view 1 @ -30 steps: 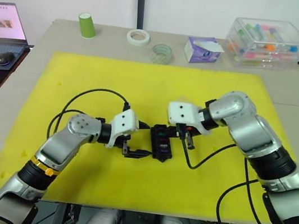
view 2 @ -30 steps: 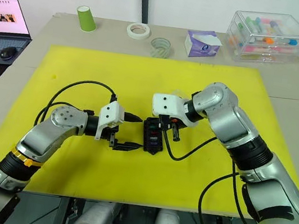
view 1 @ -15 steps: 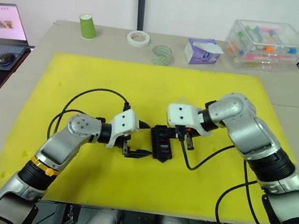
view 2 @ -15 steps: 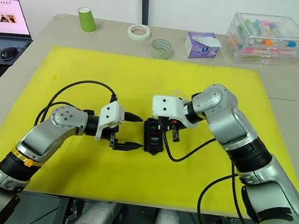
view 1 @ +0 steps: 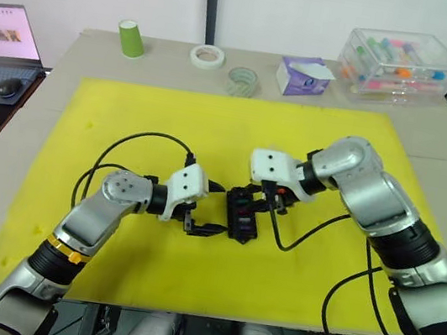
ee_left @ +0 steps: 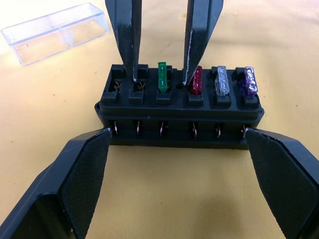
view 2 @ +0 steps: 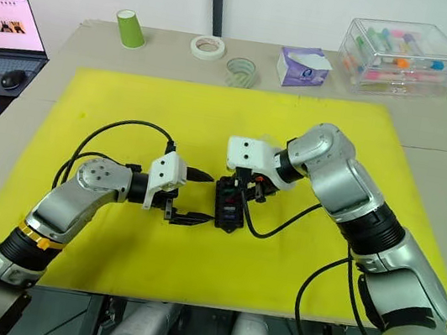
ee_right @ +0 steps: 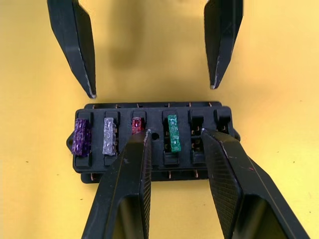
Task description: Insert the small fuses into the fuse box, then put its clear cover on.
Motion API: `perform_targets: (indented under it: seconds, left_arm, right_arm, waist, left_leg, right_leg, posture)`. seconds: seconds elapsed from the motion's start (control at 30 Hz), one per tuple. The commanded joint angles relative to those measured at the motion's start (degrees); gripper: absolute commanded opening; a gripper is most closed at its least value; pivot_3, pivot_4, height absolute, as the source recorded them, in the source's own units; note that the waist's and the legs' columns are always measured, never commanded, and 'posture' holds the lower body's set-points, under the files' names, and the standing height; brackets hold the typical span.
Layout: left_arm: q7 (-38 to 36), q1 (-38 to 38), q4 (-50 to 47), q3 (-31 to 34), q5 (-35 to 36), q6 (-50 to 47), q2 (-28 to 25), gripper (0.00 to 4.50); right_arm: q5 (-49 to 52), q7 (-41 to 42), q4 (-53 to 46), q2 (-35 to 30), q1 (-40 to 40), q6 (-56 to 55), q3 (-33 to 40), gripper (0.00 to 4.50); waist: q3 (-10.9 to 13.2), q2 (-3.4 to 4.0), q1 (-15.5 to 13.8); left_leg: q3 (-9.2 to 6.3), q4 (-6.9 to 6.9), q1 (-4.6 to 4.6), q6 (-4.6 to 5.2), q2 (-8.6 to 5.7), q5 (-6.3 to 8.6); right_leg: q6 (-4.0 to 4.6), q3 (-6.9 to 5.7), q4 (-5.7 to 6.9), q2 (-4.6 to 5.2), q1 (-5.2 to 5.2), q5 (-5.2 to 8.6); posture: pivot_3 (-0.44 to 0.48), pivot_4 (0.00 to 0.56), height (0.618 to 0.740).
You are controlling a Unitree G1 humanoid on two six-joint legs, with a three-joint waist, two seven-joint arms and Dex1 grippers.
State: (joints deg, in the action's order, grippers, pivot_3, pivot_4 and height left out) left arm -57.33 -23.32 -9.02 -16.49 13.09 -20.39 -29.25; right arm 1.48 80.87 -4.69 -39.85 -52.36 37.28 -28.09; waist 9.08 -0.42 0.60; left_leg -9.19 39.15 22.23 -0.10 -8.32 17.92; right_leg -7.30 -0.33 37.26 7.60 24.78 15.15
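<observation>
- Four fuses are seen seated in the fuse box: a green fuse, a red fuse, a grey fuse and a purple fuse; the two slots at the other end of the row are left open.
- The fuse box is laid on the yellow mat near the middle of the table, between the two grippers.
- The left gripper is held wide, with one finger set off each end of the box's near side and neither touching it.
- The right gripper is lowered over the top of the box, its fingers spread to a narrow gap on either side of the green fuse; the fuse is not clamped.
- The clear cover is seen lying on the mat beyond the box, apart from it.
- A green cup, two tape rolls, a tissue pack and a clear drawer box are lined along the table's far edge.
</observation>
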Motion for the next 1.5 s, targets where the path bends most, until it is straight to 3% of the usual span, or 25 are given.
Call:
perform_targets:
  seconds: [0.03, 0.13, 0.2, 0.3, 1.5]
  left_arm:
    - [-0.1, -0.4, -0.4, 0.6, 0.0, 1.5, 0.1, 4.5]
    - [0.0, -0.7, 0.1, 0.7, -0.1, 1.9, 0.1, 4.5]
    - [0.0, -0.7, 0.3, 0.7, -0.2, 2.2, 0.1, 4.5]
    - [0.0, -0.9, 0.6, 0.8, -0.2, 2.4, 0.1, 4.5]
    - [0.0, -0.7, 0.0, 1.0, -0.2, 2.2, -0.4, 4.5]
  right_arm:
    - [1.9, 0.1, -2.4, -0.5, -2.4, 0.2, 3.1, 1.71]
    - [2.7, -0.3, -2.2, -0.4, -2.6, -0.4, 4.0, 1.52]
    - [3.2, -0.2, -2.3, -0.6, -2.1, -0.8, 4.3, 1.09]
    - [3.3, -0.5, -2.3, -0.7, -1.1, -1.3, 4.1, 0.05]
    - [-3.6, -1.9, 3.0, -2.7, 9.1, -7.7, -2.5, 0.02]
  waist:
    - [0.0, 0.0, 0.0]
    - [0.0, 0.0, 0.0]
    - [0.0, 0.0, 0.0]
    - [0.0, 0.0, 0.0]
    - [-0.2, -0.08, -0.4]
  left_leg:
    - [0.0, 0.0, 0.0, 0.0, 0.0, 0.0]
    - [0.0, 0.01, 0.01, 0.0, 0.0, 0.0]
    - [0.0, 0.0, 0.01, 0.0, 0.0, 0.0]
    - [0.0, 0.0, 0.01, 0.0, 0.0, 0.0]
    - [-0.04, -0.02, -0.32, 0.01, 0.0, 0.01]
  right_leg:
    - [0.0, 0.0, 0.0, 0.0, 0.0, 0.0]
    - [0.0, 0.0, 0.0, 0.0, 0.0, 0.0]
    - [0.0, 0.0, 0.0, 0.0, 0.0, 0.0]
    - [0.0, 0.0, 0.0, 0.0, 0.01, 0.0]
    - [0.0, -0.02, -0.07, 0.0, -0.36, 0.0]
  posture:
    - [0.0, 0.15, 0.74]
    - [0.0, 0.15, 0.74]
    - [0.0, 0.15, 0.74]
    - [0.0, 0.15, 0.74]
    - [0.0, 0.15, 0.74]
